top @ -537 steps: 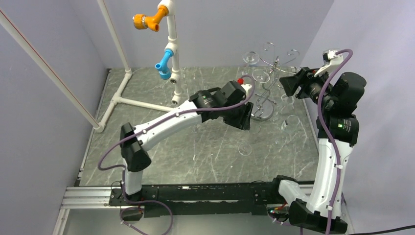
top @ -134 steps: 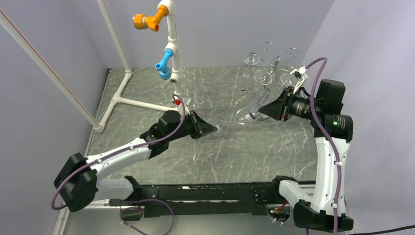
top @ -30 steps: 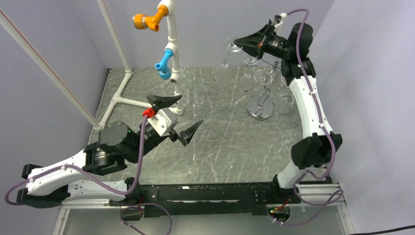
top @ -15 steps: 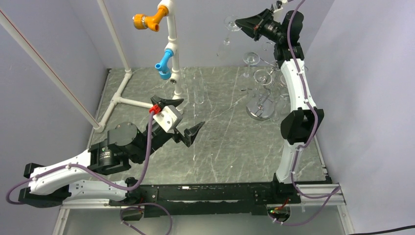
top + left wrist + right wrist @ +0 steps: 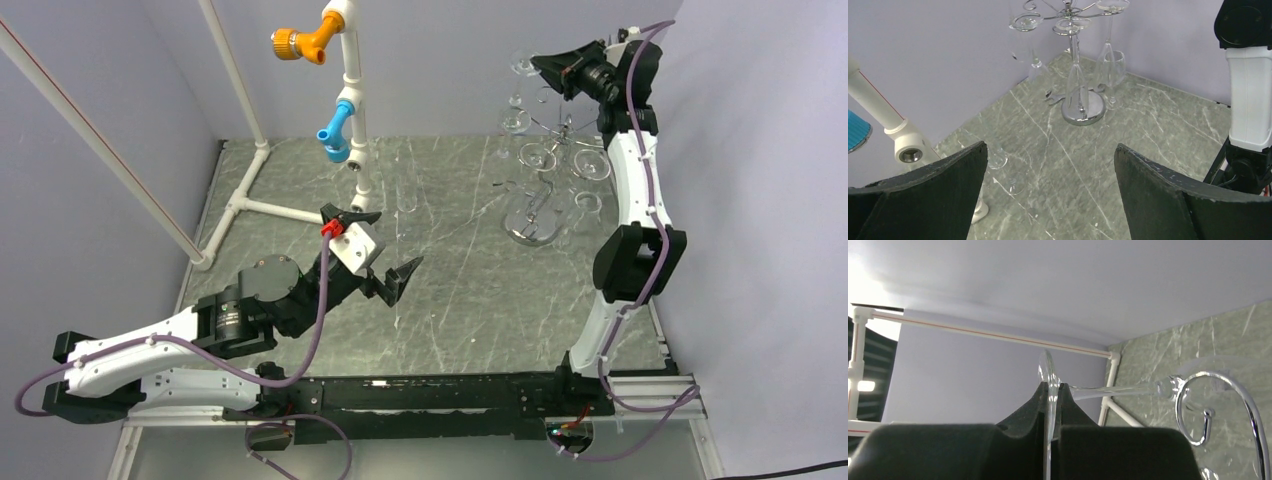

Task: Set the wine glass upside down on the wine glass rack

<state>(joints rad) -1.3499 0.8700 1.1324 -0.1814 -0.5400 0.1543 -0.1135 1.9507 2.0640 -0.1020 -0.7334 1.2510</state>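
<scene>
Just beyond the left gripper's jaws, the white pipe frame (image 5: 350,95) with its orange and blue fittings stands on the table (image 5: 450,310). Our left gripper (image 5: 383,240) hovers high over the table near that frame, its jaws spread wide with nothing between them. From the left wrist we see two loose glasses (image 5: 997,159) resting on the table just ahead of the left finger (image 5: 923,195).

Through the open gap, well beyond the fingertips, stands the wine glass rack (image 5: 1080,114). Its round chrome base is on the table, and hung glasses (image 5: 1112,67) dangle bowl-down from its curled arms.

Further right, our right gripper (image 5: 541,66) is held high, above the top of the rack. Its jaws are clamped on the foot of the wine glass (image 5: 1115,389). The thin disc sits edge-on between the pads, and the stem runs straight out from the fingertips toward the bowl. One curled arm of the rack lies just beside the point where stem meets bowl, and we cannot tell whether they touch.
</scene>
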